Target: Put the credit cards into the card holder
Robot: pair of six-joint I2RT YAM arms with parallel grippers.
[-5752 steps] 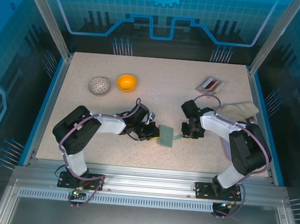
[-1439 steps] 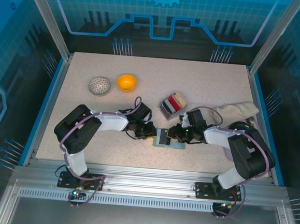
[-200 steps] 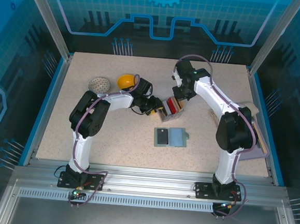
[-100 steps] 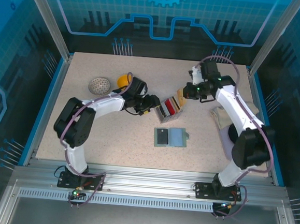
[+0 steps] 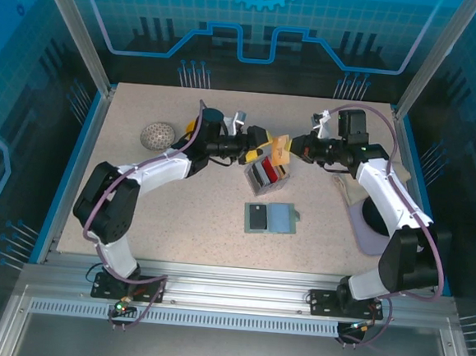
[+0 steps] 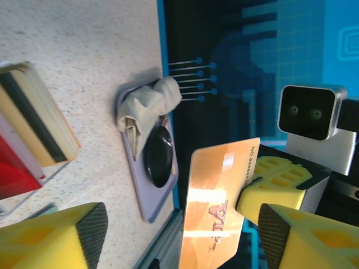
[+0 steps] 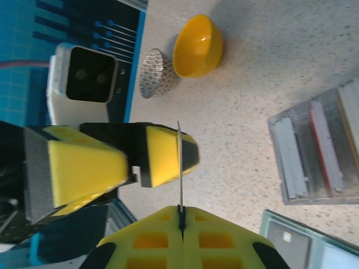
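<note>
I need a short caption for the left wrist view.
The right claw holds a tan card up before the open left claw.

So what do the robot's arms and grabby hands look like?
The left arm and right arm match: white shells, chunky black joints, and a purple cable looping along each. The left gripper and right gripper each have two blocky yellow fingers with black backs. A little white camera box with two dark lenses sits on each wrist.

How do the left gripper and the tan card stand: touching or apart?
Apart. The left wrist view shows the tan card between the left gripper's open jaws, with clear gaps on both sides.
</note>
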